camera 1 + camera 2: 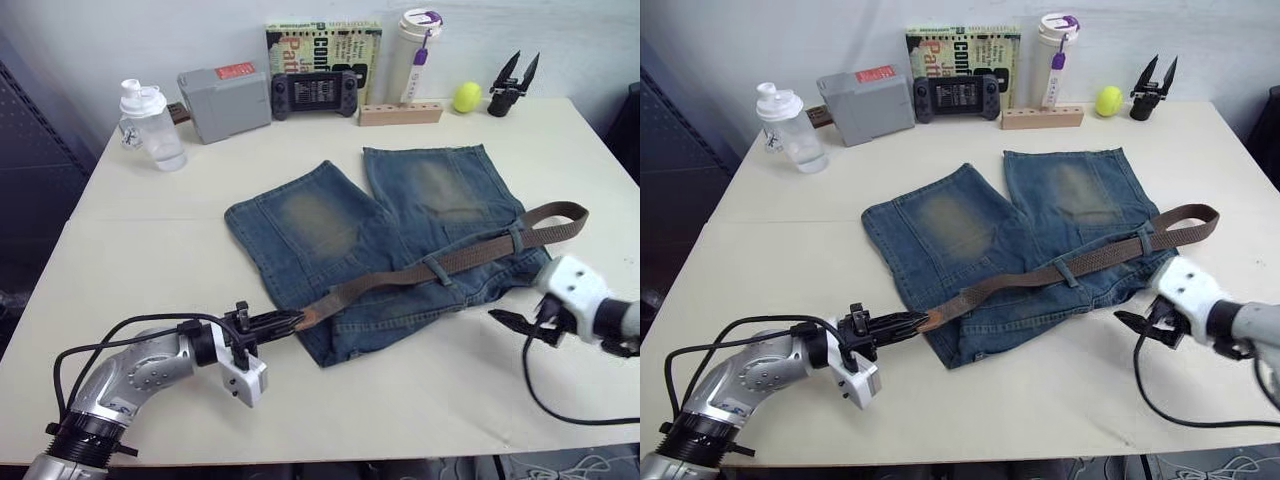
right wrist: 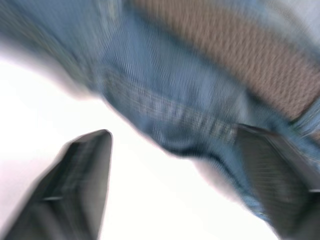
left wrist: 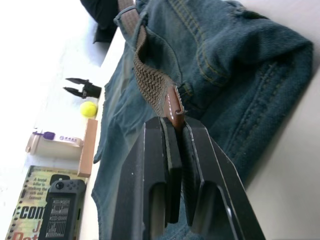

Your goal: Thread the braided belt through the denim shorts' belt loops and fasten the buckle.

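Observation:
The denim shorts [image 1: 400, 230] lie flat on the white table, waistband toward me. The braided belt [image 1: 470, 254] runs along the waistband under two belt loops [image 1: 437, 270], and its far end curls into a loop at the right. My left gripper [image 1: 288, 321] is shut on the belt's brown tip [image 3: 173, 111] at the shorts' left corner. My right gripper [image 1: 520, 323] is moving, open, above the table just off the waistband's right end, with cloth and belt [image 2: 235, 55] close in front of its fingers [image 2: 80, 185]. The buckle is hidden.
Along the table's back edge stand a clear shaker bottle [image 1: 150, 125], a grey box [image 1: 224, 102], a game controller [image 1: 315, 94] against a book, a white tumbler [image 1: 416, 52], a wooden block [image 1: 400, 113], a yellow ball [image 1: 466, 97] and a spare black gripper [image 1: 513, 85].

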You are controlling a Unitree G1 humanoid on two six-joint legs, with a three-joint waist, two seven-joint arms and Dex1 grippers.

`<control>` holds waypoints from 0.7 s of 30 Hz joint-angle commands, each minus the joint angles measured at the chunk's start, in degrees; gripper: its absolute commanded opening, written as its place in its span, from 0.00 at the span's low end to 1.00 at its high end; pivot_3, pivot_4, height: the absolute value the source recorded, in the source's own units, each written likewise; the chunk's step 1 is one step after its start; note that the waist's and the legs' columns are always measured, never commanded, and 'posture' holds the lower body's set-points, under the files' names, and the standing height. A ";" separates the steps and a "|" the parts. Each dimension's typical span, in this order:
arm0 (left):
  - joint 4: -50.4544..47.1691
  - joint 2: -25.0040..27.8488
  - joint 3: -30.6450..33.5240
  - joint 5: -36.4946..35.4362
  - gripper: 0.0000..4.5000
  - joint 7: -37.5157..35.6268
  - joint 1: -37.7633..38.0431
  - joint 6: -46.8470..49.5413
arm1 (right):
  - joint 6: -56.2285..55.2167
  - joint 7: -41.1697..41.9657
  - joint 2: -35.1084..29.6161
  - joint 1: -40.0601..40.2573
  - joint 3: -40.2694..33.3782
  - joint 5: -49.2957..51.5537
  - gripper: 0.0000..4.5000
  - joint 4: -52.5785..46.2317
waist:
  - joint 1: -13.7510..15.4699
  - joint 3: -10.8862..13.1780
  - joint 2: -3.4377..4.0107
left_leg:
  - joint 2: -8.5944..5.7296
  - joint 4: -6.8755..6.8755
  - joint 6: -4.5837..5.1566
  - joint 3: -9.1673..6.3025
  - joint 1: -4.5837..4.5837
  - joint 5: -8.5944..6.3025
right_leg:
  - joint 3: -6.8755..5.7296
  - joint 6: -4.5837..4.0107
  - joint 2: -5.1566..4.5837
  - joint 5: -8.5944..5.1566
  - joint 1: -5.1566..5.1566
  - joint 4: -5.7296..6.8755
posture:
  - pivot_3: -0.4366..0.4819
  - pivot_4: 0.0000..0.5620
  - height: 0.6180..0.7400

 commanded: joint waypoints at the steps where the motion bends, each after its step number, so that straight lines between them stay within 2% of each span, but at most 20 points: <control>1: -0.81 0.51 1.26 -1.72 0.00 1.29 -0.29 -1.81 | 23.41 -3.11 -0.13 -5.95 -4.91 28.22 0.99 -9.47 | -0.09 0.03 -0.04 | 0.06 0.00 -0.03 -0.03 0.00 -0.01 | -0.01 -0.02 0.00 -0.01 -0.01 0.00 | 0.48 0.27 0.92; 3: -0.69 0.63 1.22 -1.77 0.00 1.28 -0.55 -2.11 | 32.06 -13.51 2.86 -10.50 -2.28 42.10 0.99 -8.71 | -0.13 0.05 -0.14 | 0.16 0.01 -0.08 -0.07 -0.01 -0.05 | 0.04 -0.04 -0.12 -0.01 -0.01 -0.03 | 0.48 0.27 0.92; 5: -0.70 0.68 1.42 -1.95 0.00 1.48 -1.00 -2.53 | 35.38 -26.16 6.64 -13.01 2.43 55.10 0.99 -8.29 | -0.09 0.08 -0.29 | 0.20 0.01 -0.14 -0.15 -0.04 -0.08 | 0.04 -0.09 -0.15 -0.04 -0.01 -0.06 | 0.48 0.27 0.92; 6: -0.71 0.68 1.53 -1.96 0.00 1.62 -1.27 -2.71 | 35.70 -31.36 7.62 -13.35 4.66 61.20 0.99 -8.34 | 0.02 0.09 -0.30 | 0.17 0.02 -0.15 -0.16 -0.08 -0.08 | 0.05 -0.10 -0.16 -0.04 -0.03 -0.06 | 0.48 0.27 0.92; 8: -0.65 0.77 2.19 -1.67 0.00 2.26 -2.12 -3.53 | 29.46 -45.34 11.21 -11.51 11.96 78.88 0.99 -8.01 | 0.23 0.10 -0.27 | 0.08 0.02 -0.14 -0.20 -0.28 -0.08 | -0.02 -0.09 -0.12 -0.04 -0.16 -0.05 | 0.48 0.27 0.92; 9: -0.58 0.78 2.39 -1.49 0.00 2.49 -2.42 -3.81 | 27.33 -49.86 12.77 -10.95 14.04 83.46 0.99 -8.00 | 0.25 0.10 -0.27 | 0.02 0.05 -0.14 -0.24 -0.41 -0.07 | -0.11 -0.09 -0.08 -0.04 -0.26 0.01 | 0.48 0.27 0.92; 13: -0.01 0.71 2.52 -1.40 0.00 2.84 -3.87 -5.21 | 21.31 -61.30 24.94 -8.25 20.96 86.15 0.99 -10.93 | 0.22 0.09 -0.28 | -0.09 0.24 -0.09 -0.20 -0.91 -0.05 | -0.78 -0.02 -0.14 0.01 -0.59 0.02 | 0.48 0.27 0.92; 16: -0.18 0.69 2.22 -1.80 0.00 2.84 -4.59 -6.28 | 14.88 -72.26 38.27 -8.30 23.36 86.15 0.99 -11.04 | 0.18 0.02 -0.40 | -0.12 0.24 -0.04 -0.15 -0.92 -0.02 | -0.92 0.05 -0.13 0.04 -0.60 0.03 | 0.48 0.27 0.92; 21: -0.36 0.55 1.85 -2.12 0.00 2.64 -4.67 -6.58 | 11.78 -82.40 46.10 -9.63 23.77 86.15 0.99 -10.96 | 0.14 0.03 -0.23 | -0.07 0.22 -0.10 -0.05 -0.93 0.06 | -0.92 0.03 -0.14 0.05 -0.75 0.19 | 0.48 0.27 0.92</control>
